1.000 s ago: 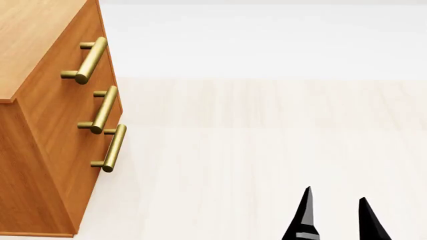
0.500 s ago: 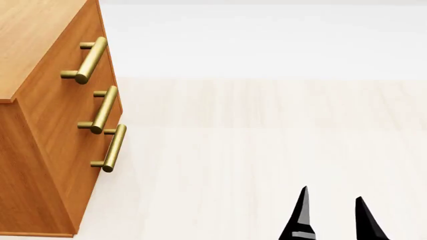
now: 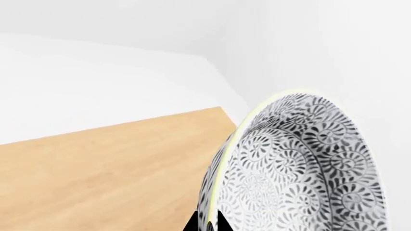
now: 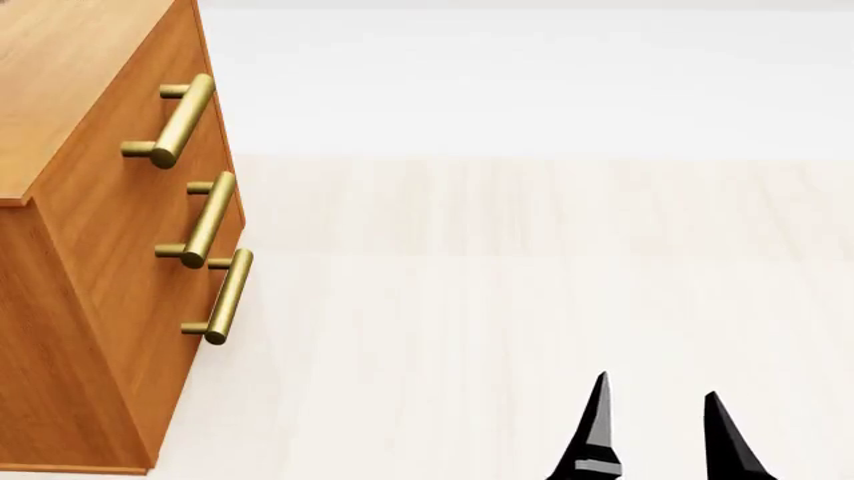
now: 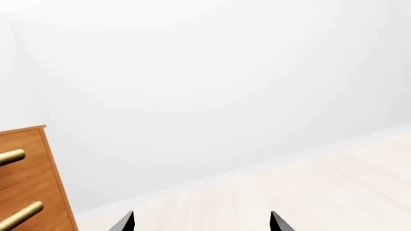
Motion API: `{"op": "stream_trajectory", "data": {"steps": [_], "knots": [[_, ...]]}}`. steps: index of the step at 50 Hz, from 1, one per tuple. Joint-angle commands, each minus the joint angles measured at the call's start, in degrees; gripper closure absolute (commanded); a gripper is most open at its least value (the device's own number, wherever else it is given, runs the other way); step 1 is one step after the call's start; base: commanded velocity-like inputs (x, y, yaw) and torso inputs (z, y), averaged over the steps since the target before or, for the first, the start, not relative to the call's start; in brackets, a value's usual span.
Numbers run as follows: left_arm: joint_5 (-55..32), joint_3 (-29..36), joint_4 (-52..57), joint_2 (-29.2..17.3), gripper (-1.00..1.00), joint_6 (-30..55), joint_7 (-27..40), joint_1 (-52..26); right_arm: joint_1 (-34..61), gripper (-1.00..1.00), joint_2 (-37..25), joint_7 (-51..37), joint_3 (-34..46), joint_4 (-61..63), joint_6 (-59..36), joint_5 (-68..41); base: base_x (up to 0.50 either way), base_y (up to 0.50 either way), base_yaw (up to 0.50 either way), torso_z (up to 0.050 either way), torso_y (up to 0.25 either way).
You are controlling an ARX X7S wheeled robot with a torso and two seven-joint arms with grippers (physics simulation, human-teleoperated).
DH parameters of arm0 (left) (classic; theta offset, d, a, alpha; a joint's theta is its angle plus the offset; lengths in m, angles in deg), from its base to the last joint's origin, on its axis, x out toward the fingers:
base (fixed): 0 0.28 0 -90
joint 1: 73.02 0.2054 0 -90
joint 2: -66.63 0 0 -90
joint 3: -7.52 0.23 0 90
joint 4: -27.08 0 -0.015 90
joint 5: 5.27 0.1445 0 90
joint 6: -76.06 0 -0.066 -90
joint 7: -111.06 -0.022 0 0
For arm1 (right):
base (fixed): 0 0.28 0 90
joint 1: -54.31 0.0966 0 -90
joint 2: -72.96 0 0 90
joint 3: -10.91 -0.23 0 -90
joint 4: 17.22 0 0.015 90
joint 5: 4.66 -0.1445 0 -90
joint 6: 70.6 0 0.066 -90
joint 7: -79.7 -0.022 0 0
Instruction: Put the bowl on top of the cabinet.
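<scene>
In the left wrist view the patterned bowl (image 3: 301,168) stands on edge, its rim pinched between the black tips of my left gripper (image 3: 209,225), which is shut on it. The light wooden top of the cabinet (image 3: 109,168) lies just beyond it. The head view shows the cabinet (image 4: 94,250) at the left with its three brass handles; the bowl and left gripper are out of that view. My right gripper (image 4: 657,432) is open and empty low at the right, over the floor. Its two tips also show in the right wrist view, right gripper (image 5: 201,222).
Pale wooden floor (image 4: 534,300) spreads to the right of the cabinet, with a white wall (image 4: 534,80) behind. The cabinet's front corner and two handles (image 5: 22,211) show at the edge of the right wrist view.
My right gripper has slid a little leftward in the head view. The cabinet has not moved.
</scene>
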Motion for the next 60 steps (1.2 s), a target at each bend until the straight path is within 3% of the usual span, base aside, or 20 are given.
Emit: {"op": "stream_trajectory", "data": {"steps": [1,23,37,60], "knots": [[0.65,0.27,-2.88,-0.49,1.0,-2.29,-1.95,-0.7,0.43,-1.0,0.27,-0.14,0.14,-0.68,-0.1,0.39,0.0,0.0,0.0,0.0,0.0],[1.48,0.72,-6.03,-0.8,1.0,-4.95,-4.1,0.18,0.8,-1.0,0.46,-0.36,0.29,-1.32,-0.25,0.83,0.0,0.0,0.0,0.0,0.0],[8.22,3.67,-36.12,-0.37,1.0,-19.08,-15.84,-12.06,0.24,-1.0,0.12,-1.44,0.13,-0.31,0.08,1.85,0.0,0.0,0.0,0.0,0.001],[21.99,-9.87,-36.33,0.3,1.0,-18.42,-19.6,-9.44,1.39,-1.0,0.71,-1.56,0.24,-2.3,-0.05,2.45,0.0,0.0,0.0,0.0,0.0]]}}
